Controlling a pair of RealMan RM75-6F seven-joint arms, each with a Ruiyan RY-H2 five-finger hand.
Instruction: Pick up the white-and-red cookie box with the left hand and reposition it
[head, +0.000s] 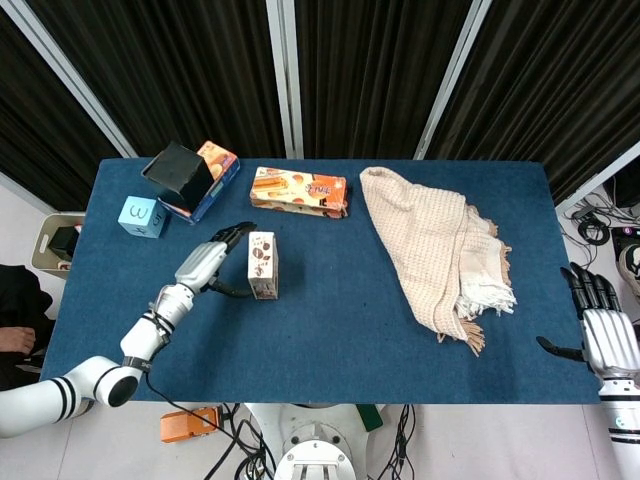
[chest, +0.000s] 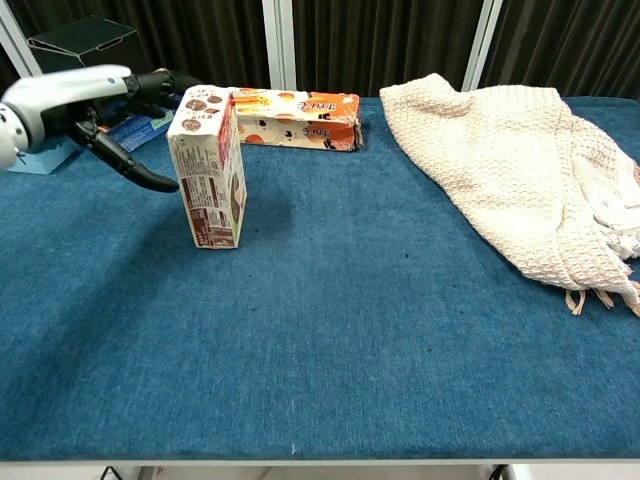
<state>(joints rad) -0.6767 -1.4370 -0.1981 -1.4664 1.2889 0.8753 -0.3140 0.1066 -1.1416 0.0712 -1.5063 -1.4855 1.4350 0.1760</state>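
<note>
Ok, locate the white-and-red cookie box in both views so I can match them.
Head view: white-and-red cookie box stands upright left of centre, just right of the left hand.
Chest view: the box stands upper left on the blue table.
Shared landmark: the orange cookie box lying behind it.

The upright white-and-red cookie box (chest: 208, 168) is printed cardboard with a slight sheen on its panels. The flat orange biscuit carton (chest: 296, 118) lying far behind it looks like the same glossy card. The blue table cover (chest: 330, 340) is a matt, felt-like fabric with a fine nap. To the right, the cream knitted cloth (chest: 510, 160) is coarse and open-woven, fringed at its near edge. The left hand (chest: 95, 110) has a smooth white shell, probably plastic, and dark matt fingers (chest: 140, 176). The light-blue cube (head: 143, 217) at far left seems matt.
</note>
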